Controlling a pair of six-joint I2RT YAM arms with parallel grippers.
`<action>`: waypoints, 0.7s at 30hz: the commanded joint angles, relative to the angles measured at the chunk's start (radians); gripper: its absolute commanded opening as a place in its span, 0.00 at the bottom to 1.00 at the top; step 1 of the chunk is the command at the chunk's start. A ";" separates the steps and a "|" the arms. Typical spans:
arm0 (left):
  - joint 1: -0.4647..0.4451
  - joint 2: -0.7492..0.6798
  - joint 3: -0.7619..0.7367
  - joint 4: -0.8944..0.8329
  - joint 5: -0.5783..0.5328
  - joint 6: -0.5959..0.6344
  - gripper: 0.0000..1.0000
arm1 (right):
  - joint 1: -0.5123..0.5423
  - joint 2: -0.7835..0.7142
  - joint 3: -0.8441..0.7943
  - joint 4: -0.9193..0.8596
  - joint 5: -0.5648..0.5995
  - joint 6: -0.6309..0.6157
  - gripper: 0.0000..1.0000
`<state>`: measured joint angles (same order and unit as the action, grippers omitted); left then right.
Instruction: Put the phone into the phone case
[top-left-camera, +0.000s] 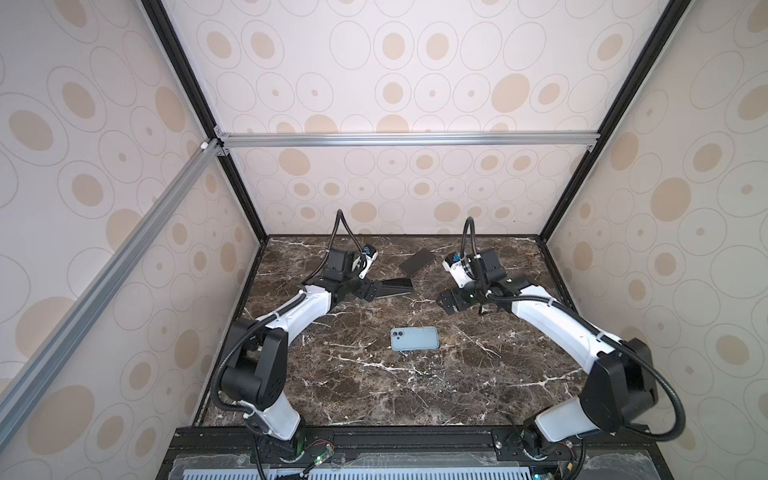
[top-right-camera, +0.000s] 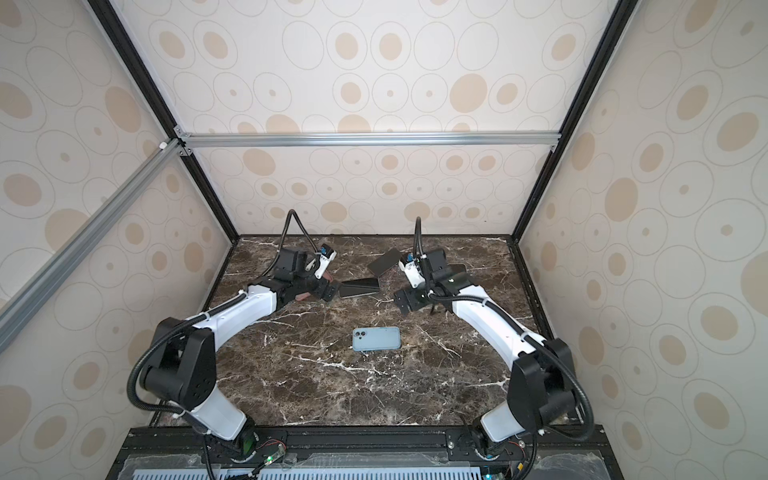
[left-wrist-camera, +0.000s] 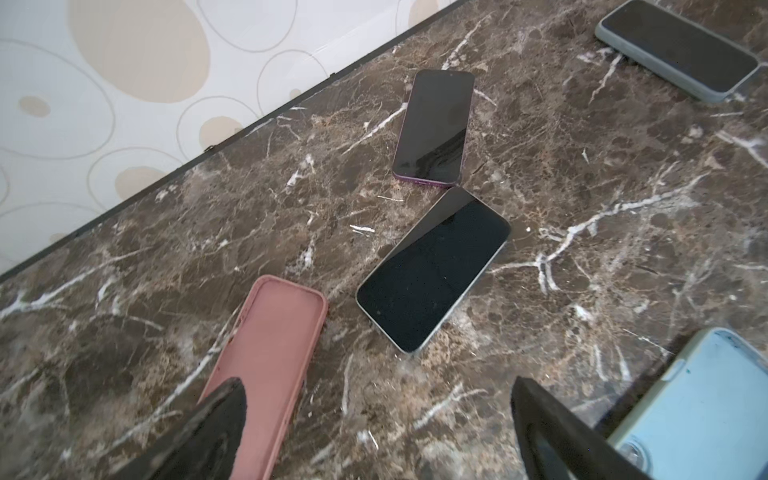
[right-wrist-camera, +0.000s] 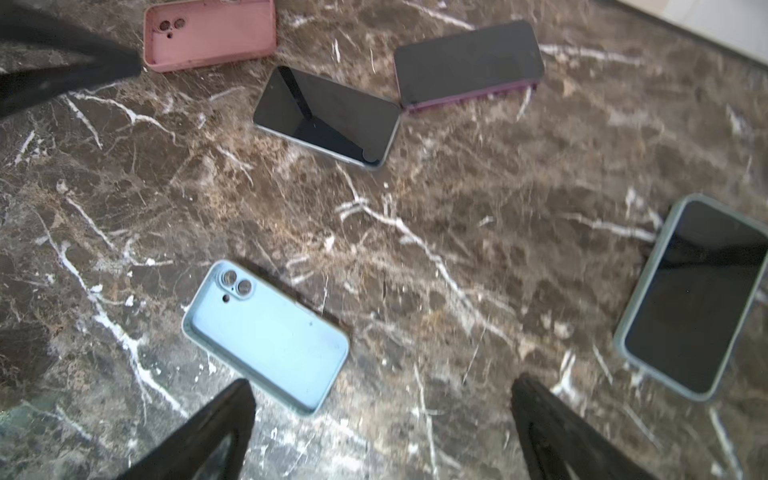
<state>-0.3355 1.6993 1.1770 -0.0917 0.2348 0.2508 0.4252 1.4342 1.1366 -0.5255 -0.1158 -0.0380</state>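
Now the bare phone (left-wrist-camera: 432, 270) lies on the worktop (left-wrist-camera: 602, 257) beside the pink case (left-wrist-camera: 274, 340). The left pincer (left-wrist-camera: 376, 388) and right pincer (right-wrist-camera: 384, 384) are open, empty. Phone looks stiff, slippery, breakable; pinch its long edges.

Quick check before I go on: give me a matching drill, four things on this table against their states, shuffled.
Things:
1 pink case
2 light blue case
3 silver-edged phone
4 left gripper

States:
a open, holding nothing
b empty, nearest the arm bases
c empty, inside facing up
d dark screen up

Pairs: 1-c, 2-b, 3-d, 4-a
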 joint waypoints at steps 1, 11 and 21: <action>0.005 0.097 0.137 -0.082 0.093 0.246 1.00 | -0.002 -0.130 -0.101 0.041 0.037 0.099 0.99; 0.004 0.437 0.502 -0.438 0.107 0.541 1.00 | -0.005 -0.349 -0.297 0.057 0.065 0.144 0.99; 0.003 0.541 0.578 -0.467 0.117 0.603 1.00 | -0.004 -0.333 -0.333 0.097 0.005 0.180 0.99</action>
<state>-0.3336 2.2227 1.6913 -0.5026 0.3298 0.7815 0.4232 1.0931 0.8165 -0.4458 -0.0895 0.1181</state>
